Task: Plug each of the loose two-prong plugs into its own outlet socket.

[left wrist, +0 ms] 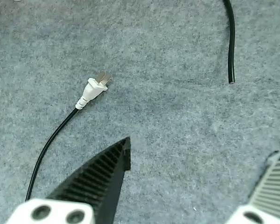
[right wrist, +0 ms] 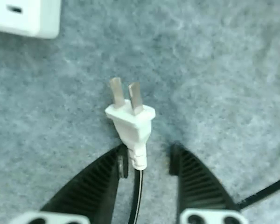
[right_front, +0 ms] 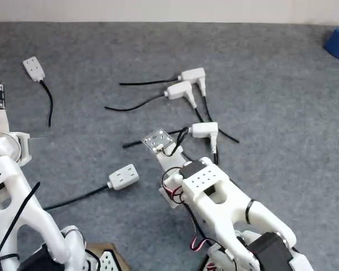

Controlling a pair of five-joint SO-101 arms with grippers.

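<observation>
One two-prong plug [right wrist: 130, 116] is sitting with its cord end between the fingertips of the right gripper [right wrist: 149, 150], prongs pointing roughly toward a nearby outlet socket [right wrist: 25, 18]. That gripper is standing partly open, with a gap showing beside the cord end. A second plug [left wrist: 95, 87] is lying loose on the grey carpet [left wrist: 186, 70] ahead of the left gripper [left wrist: 199, 149], which is gaping wide and holding nothing.

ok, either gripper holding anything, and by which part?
Nothing is gripped. The right gripper straddles a white plug at its cord-end neck, jaws open, a gap on one side. The left gripper is open over carpet.
</observation>
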